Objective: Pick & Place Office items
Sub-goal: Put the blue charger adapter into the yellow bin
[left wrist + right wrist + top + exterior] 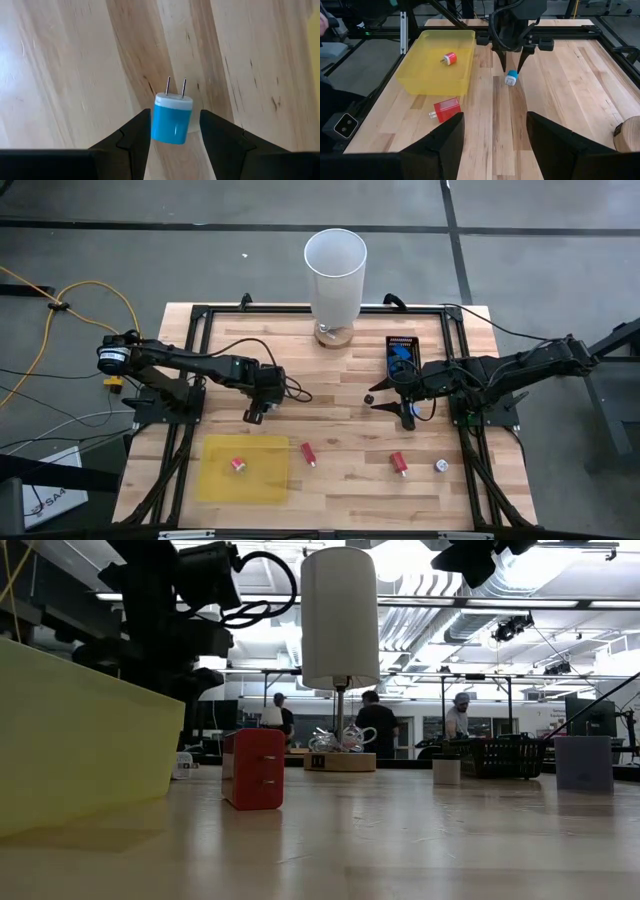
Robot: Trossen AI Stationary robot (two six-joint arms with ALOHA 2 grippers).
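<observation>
A blue plug-shaped piece [171, 121] with a white cap and two metal prongs lies on the wood. My left gripper [175, 112] is open and points down over it, one finger on either side. The right wrist view shows that gripper [511, 67] just above the blue piece [511, 78]. In the high view my left gripper [257, 412] hides the piece. My right gripper [398, 412] is open and holds nothing, right of centre. The yellow tray [215, 480] holds one red-and-white piece [238, 465]. A red block [308, 452] lies beside it.
A tall white cylinder [335, 265] stands on a wooden base at the far edge. The black tray [415, 345] holds blue pieces. A red piece [398, 463], a whitish round one [441, 466] and a small dark one [369, 397] lie right of centre. People stand beyond the table.
</observation>
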